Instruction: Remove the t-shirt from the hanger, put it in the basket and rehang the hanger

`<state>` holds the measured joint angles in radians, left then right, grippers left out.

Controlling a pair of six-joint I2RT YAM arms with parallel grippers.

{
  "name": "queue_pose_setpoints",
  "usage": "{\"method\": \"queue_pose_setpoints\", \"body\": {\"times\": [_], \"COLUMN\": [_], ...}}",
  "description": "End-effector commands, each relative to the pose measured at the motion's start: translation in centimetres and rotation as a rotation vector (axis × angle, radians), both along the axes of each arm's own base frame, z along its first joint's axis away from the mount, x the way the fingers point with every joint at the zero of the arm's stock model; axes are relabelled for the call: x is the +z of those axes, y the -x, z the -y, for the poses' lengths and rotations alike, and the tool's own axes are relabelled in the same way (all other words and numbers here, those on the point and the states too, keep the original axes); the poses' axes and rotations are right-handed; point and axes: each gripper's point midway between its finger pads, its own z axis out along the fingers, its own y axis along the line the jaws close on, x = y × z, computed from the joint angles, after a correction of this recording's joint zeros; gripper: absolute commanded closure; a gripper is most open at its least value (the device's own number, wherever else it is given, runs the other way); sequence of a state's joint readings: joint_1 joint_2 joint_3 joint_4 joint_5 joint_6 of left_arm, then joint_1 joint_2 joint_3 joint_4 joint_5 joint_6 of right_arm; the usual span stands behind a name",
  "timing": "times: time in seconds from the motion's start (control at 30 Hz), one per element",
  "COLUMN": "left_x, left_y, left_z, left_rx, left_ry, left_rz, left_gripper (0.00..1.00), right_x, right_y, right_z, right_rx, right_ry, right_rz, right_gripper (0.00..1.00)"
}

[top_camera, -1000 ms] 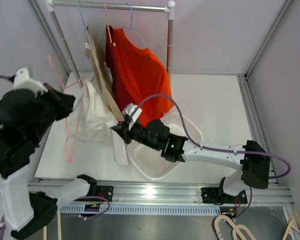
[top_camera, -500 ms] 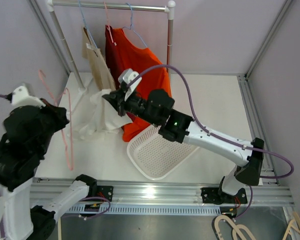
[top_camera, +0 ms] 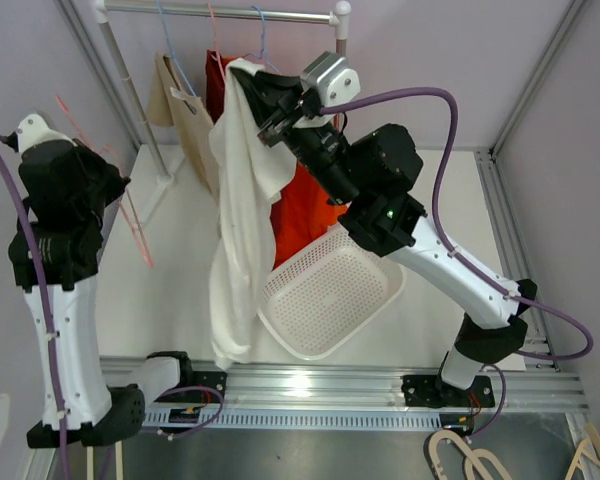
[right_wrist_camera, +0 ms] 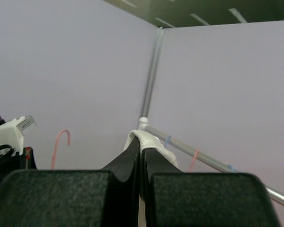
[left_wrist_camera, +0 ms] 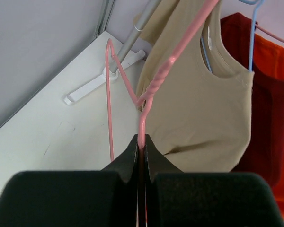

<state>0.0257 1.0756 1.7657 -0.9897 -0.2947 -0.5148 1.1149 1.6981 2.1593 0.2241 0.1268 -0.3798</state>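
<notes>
Up from low over the table, the right claw has carried the white cotton t-shirt to the height of the silver metal clothes rail. The left claw has drawn the pink wire hanger away to the left of the rail's stand.

The shirt's hem dangles well on the near side of the rail, beside the white perforated plastic basket. The cloth rises from there in one long drape to the right claw, whose jaws are pinched together on a fold of it, just below the rail's right end.

Left of the rail, the left claw is clamped tight on the hanger's plain wire, just beside the twisted neck, and the wire shows bare, with no cloth on it. Hanger and shirt are well apart.

Behind them, a beige t-shirt and red and orange garments hang from the rail.

By my reading, the separation itself is done. What remains is probably setting the shirt down, perhaps in the basket, and putting the hanger somewhere.
</notes>
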Motion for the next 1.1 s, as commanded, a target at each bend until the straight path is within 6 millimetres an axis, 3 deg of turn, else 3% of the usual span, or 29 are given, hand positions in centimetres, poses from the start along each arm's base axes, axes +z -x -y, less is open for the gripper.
{"method": "queue_pose_setpoints", "body": {"times": [0.0, 0.1, 0.13, 0.2, 0.23, 0.47, 0.57, 0.63, 0.67, 0.7, 0.73, 0.77, 0.87, 0.9, 0.97, 1.0, 1.03, 1.07], "left_x": [1.2, 0.6, 0.1, 0.0, 0.0, 0.4, 0.6, 0.5, 0.5, 0.5, 0.9, 0.8, 1.3, 1.2, 1.4, 1.1, 1.4, 1.3], "left_y": [-3.1, -4.4, -4.9, -5.6, -5.9, -7.1, -7.9, -8.7, -8.8, -9.0, -9.4, -9.5, -10.1, -10.3, -10.7, -11.0, -11.0, -11.2], "left_z": [-0.1, -0.5, -0.7, -1.1, -1.2, -2.2, -2.1, -2.0, -2.2, -2.4, -2.5, -2.5, -2.2, -2.1, -1.8, -1.6, -1.4, -1.6], "left_rx": [-0.06, -0.061, -0.054, -0.044, -0.04, -0.005, -0.025, -0.04, -0.035, -0.032, -0.034, -0.05, -0.099, -0.111, -0.144, -0.169, -0.19, -0.186], "left_ry": [0.04, 0.041, 0.039, 0.031, 0.026, -0.004, -0.004, -0.011, -0.017, -0.024, -0.04, -0.069, -0.122, -0.134, -0.158, -0.164, -0.174, -0.175], "left_rz": [0.032, 0.013, -0.001, 0.0, 0.001, 0.022, 0.035, 0.04, 0.042, 0.041, 0.065, 0.065, 0.091, 0.092, 0.108, 0.108, 0.118, 0.117], "left_gripper": [0.99, 0.99, 0.99, 0.99, 0.99, 0.99, 0.99, 0.99, 0.99, 0.99, 0.99, 0.99, 0.99, 0.99, 0.99, 0.99, 0.99, 0.99], "right_x": [5.8, 6.6, 7.9, 8.2, 9.3, 11.7, 12.2, 11.7, 12.0, 9.6, 8.7, 6.7, 3.2, 0.6, -2.1, -2.8, -6.3, -7.8], "right_y": [-0.9, -2.5, -2.6, -3.3, -3.0, -3.1, -2.9, -3.0, -2.1, -3.7, -4.0, -4.2, -4.4, -4.6, -4.6, -4.0, -4.8, -4.8], "right_z": [5.8, 7.3, 8.8, 9.2, 10.3, 14.1, 15.3, 15.0, 15.9, 14.1, 14.0, 14.0, 14.2, 14.4, 14.6, 16.1, 15.2, 15.4], "right_rx": [-0.121, -0.152, -0.165, -0.176, -0.185, -0.227, -0.234, -0.225, -0.221, -0.219, -0.22, -0.224, -0.226, -0.228, -0.226, -0.242, -0.238, -0.24], "right_ry": [-0.172, -0.184, -0.214, -0.222, -0.252, -0.336, -0.35, -0.328, -0.332, -0.275, -0.262, -0.241, -0.218, -0.192, -0.175, -0.188, -0.154, -0.143], "right_rz": [0.106, 0.123, 0.137, 0.143, 0.161, 0.219, 0.226, 0.204, 0.201, 0.151, 0.132, 0.102, 0.023, -0.034, -0.095, -0.125, -0.2, -0.231], "right_gripper": [1.0, 1.0, 1.0, 1.0, 1.0, 1.0, 1.0, 1.0, 1.0, 1.0, 1.0, 1.0, 1.0, 1.0, 1.0, 1.0, 1.0, 1.0]}}
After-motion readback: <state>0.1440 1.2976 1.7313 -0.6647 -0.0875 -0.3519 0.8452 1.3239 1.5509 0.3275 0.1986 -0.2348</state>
